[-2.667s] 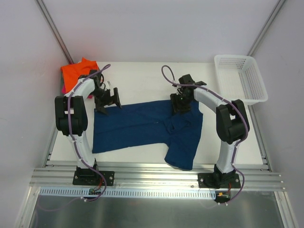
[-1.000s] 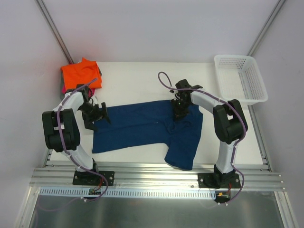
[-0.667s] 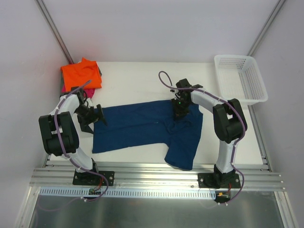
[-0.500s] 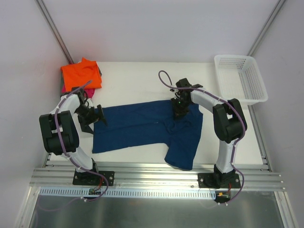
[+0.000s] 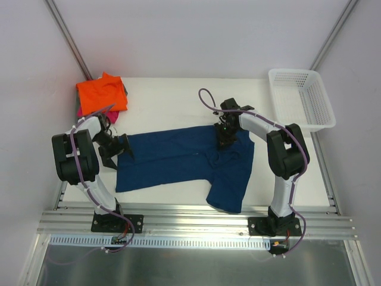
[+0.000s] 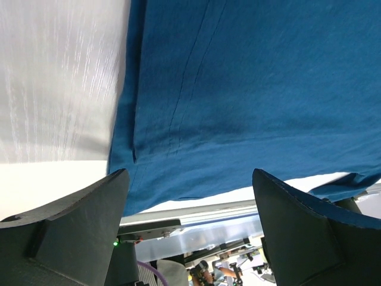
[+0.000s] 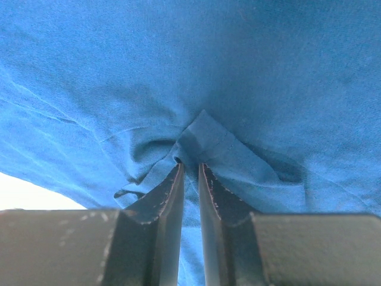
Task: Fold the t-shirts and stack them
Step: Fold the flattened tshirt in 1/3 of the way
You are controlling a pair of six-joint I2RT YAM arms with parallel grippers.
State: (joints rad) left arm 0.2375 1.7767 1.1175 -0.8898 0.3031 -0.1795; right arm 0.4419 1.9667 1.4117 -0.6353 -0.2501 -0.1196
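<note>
A navy blue t-shirt [image 5: 178,158] lies spread across the middle of the table, its right part bunched and reaching toward the front edge. My left gripper [image 5: 122,146] hovers at the shirt's left edge, open. In the left wrist view its fingers [image 6: 77,220] stand wide apart with the shirt's hem [image 6: 250,89] beyond them and nothing between. My right gripper [image 5: 225,138] is low on the shirt's far right part. In the right wrist view that gripper [image 7: 189,167] is nearly shut over a ridge of blue cloth [image 7: 238,71]. A folded orange t-shirt [image 5: 101,92] sits at the far left with a pink one [image 5: 111,117] peeking out beneath.
A white lattice basket [image 5: 271,89] stands at the far right corner. The table's front edge meets an aluminium rail [image 5: 190,221] where both arm bases are bolted. Bare white table [image 5: 172,101] stretches between the stack and the basket.
My left arm has swung left and lowered its open gripper from near the stack to the shirt's left edge. The right gripper has nearly shut over the cloth, barely moved.
</note>
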